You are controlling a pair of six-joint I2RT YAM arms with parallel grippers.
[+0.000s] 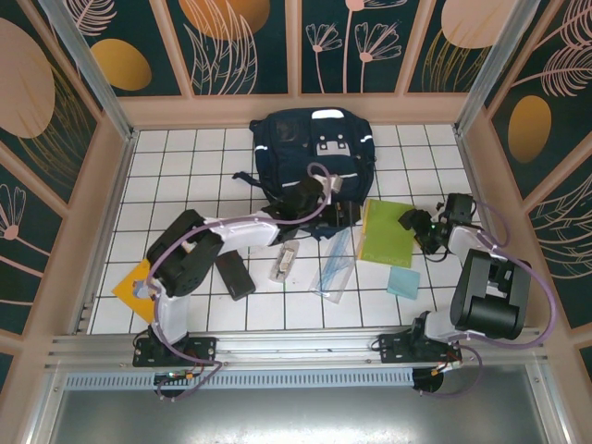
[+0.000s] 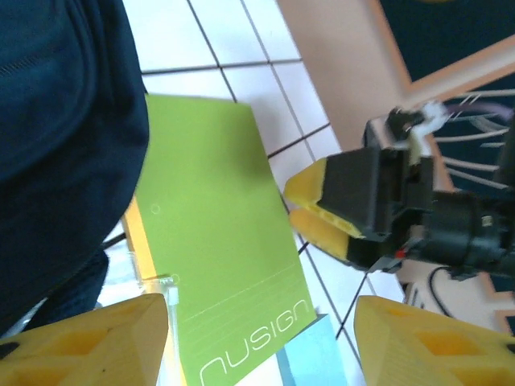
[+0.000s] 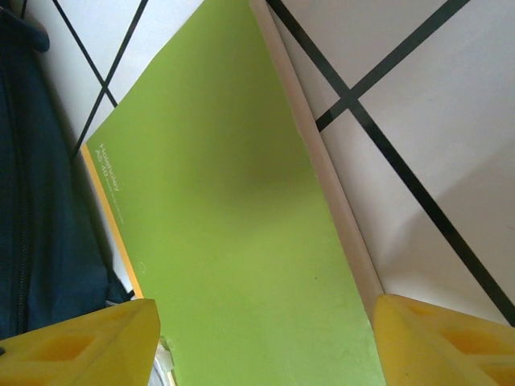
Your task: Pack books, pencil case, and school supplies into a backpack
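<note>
Top external, surface: white tiled table (image 1: 185, 176) with dark grid lines, a metal rail (image 1: 296, 344) along its near edge.
Room: peach wooden frame (image 1: 296, 109) around the table, with dark teal panels (image 1: 245, 42) bearing pale plant drawings.
Backpack: one navy backpack (image 1: 313, 148) at the far middle. The left arm (image 1: 231, 231) covers its near edge, and I cannot tell whether it is unzipped.
Books: two. The yellow-green book (image 1: 387, 233) lies flat just right of the backpack. The yellow-orange book (image 1: 129, 280) lies near left, partly under the left arm, its cover picture too small to read.
Pencil case: one black pencil case (image 1: 235, 275), between the yellow-orange book and the tube.
Supplies: one clear tube (image 1: 284, 262), one ruler set (image 1: 335, 268), one teal pad (image 1: 403, 282).
Left gripper (image 2: 261, 322): fingers wide apart, holding nothing, above the yellow-green book's corner beside the backpack.
Right gripper (image 3: 265, 322): fingers spread, at that book's right edge, no grip visible.
Cut off: both wrist views crop the yellow-green book.
</note>
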